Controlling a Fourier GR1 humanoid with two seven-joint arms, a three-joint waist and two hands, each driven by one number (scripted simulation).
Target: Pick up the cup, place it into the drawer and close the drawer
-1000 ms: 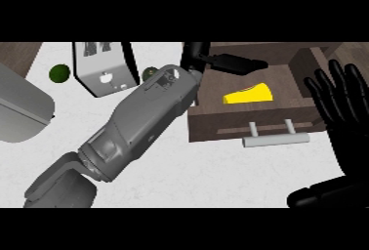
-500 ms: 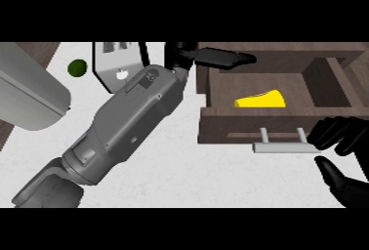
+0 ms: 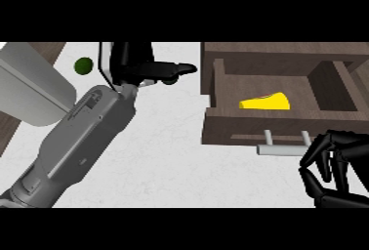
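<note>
We see our left hand (image 3: pixel 148 68) at the top of the counter (image 3: pixel 173 161), holding nothing. Our right hand (image 3: pixel 335 168) hangs with fingers curled and empty just beside the handle (image 3: pixel 282 149) of the open drawer (image 3: pixel 281 83). A yellow wedge (image 3: pixel 265 102) lies inside. A green ball (image 3: pixel 84 65) sits near the left hand.
</note>
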